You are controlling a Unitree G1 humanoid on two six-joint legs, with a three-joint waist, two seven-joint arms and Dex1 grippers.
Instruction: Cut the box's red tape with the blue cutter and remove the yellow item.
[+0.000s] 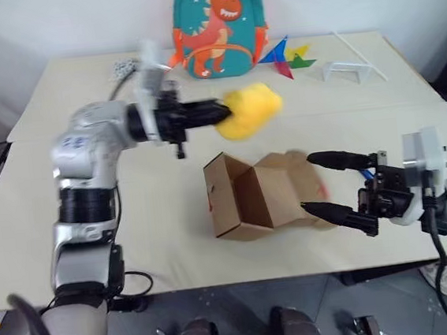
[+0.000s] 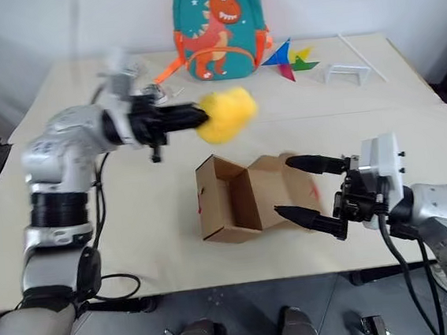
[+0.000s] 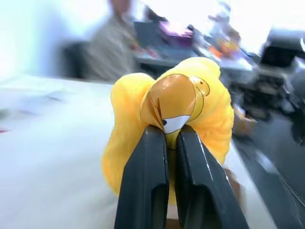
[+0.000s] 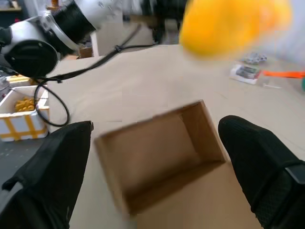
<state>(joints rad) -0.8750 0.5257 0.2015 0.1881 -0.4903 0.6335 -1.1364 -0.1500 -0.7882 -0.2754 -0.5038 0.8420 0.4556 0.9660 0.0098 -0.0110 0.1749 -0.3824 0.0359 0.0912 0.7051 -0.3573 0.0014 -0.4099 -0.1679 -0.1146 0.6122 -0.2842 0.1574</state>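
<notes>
- The left gripper [image 1: 222, 112] is clamped on the yellow item [image 1: 251, 110], pinching its orange face patch between both fingers [image 3: 145, 176], above the table's [image 1: 95, 227] middle.
- The pinch looks thin, so I judge a slow carry to bare table is safest.
- The right gripper [image 1: 324, 183] has its fingers spread wide above the box [image 1: 262, 195], near the front edge, not touching it.
- The box stands open and empty; a red mark shows on its side flap.

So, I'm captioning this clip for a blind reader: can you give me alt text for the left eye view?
The left gripper holds the yellow item in the air above a pale table. Below it the box lies open and empty, with the right gripper open above its right end. A dinosaur backpack and a pinwheel sit at the back.
</notes>
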